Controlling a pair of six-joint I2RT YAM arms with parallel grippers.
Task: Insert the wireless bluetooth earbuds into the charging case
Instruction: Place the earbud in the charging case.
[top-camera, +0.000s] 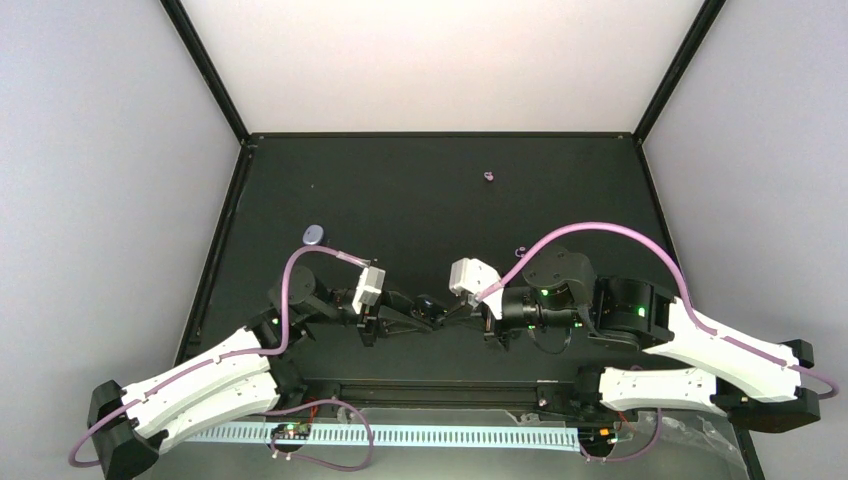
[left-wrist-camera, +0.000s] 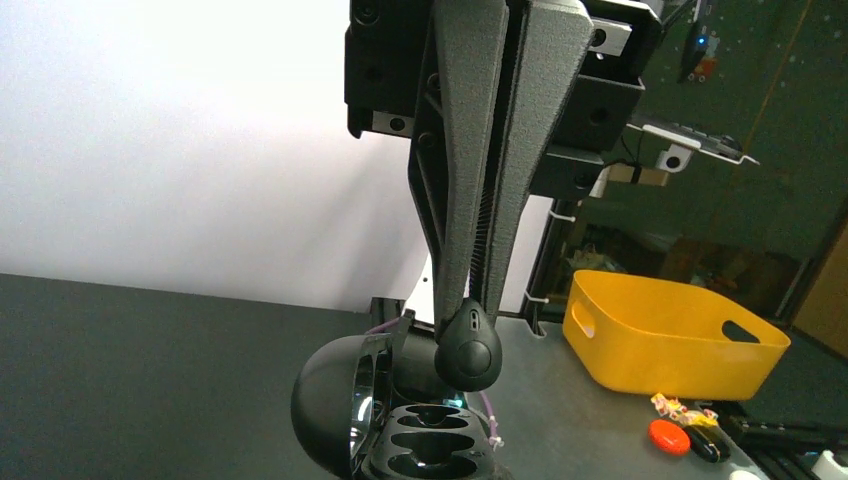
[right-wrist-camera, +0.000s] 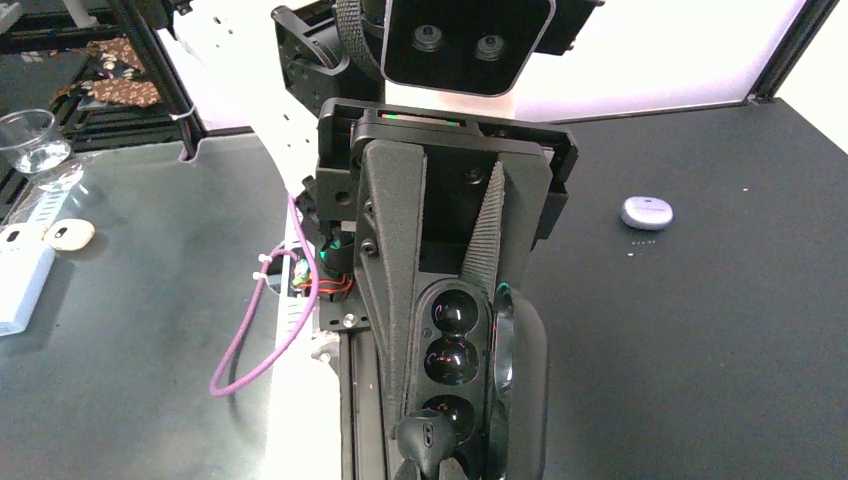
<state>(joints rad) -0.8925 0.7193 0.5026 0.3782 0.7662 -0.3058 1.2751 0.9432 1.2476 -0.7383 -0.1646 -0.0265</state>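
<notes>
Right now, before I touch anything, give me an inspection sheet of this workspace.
Surface: black table, matte.
Job's things: dark earbud held at the open charging case.
Clutter: pale oval object and tiny purple item lie on the table, too small to identify.
Grippers: left pincer shut on the earbud; right pincer shut on the case.
Cables: purple cables arch over both arms.
Surroundings: yellow bin and glass beyond the table.
</notes>
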